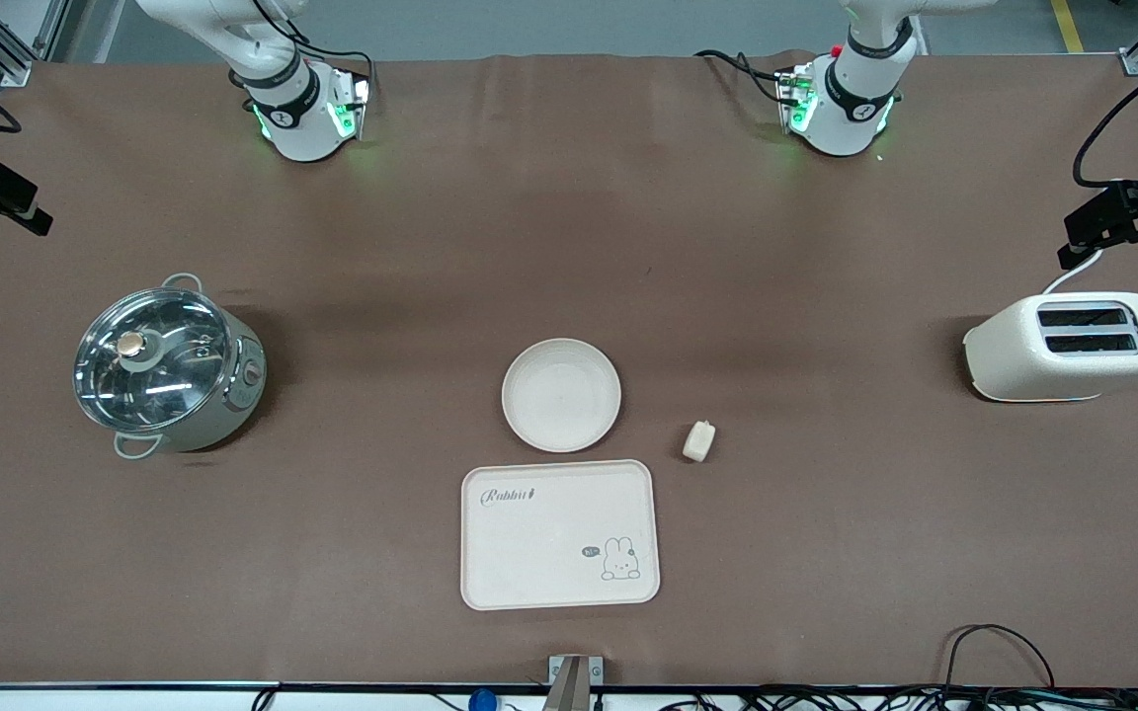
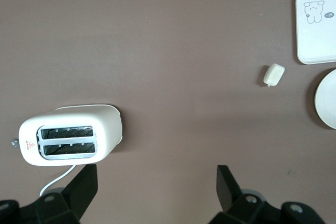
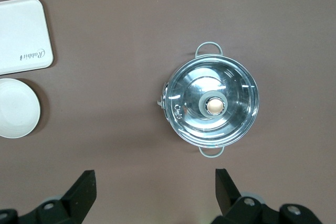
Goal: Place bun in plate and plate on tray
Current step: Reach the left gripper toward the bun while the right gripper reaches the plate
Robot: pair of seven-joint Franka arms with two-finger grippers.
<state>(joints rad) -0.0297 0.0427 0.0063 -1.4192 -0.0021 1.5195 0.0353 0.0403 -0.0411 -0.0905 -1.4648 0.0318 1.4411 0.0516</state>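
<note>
The bun point(image 1: 698, 440) lies on the brown table beside the plate point(image 1: 561, 395), toward the left arm's end. The plate is empty and sits just farther from the front camera than the tray point(image 1: 549, 553), which is also empty. In the left wrist view the bun point(image 2: 273, 74), a part of the plate point(image 2: 328, 100) and a corner of the tray point(image 2: 317, 30) show. My left gripper point(image 2: 156, 187) is open and empty, high over bare table between the toaster and the bun. My right gripper point(image 3: 156, 190) is open and empty, high over bare table by the pot. Plate point(image 3: 16, 107) and tray point(image 3: 23, 35) show there too.
A steel pot with a glass lid point(image 1: 166, 367) stands toward the right arm's end of the table; it also shows in the right wrist view point(image 3: 211, 106). A white toaster point(image 1: 1068, 346) stands toward the left arm's end; it also shows in the left wrist view point(image 2: 68, 141). Cables lie along the table's front edge.
</note>
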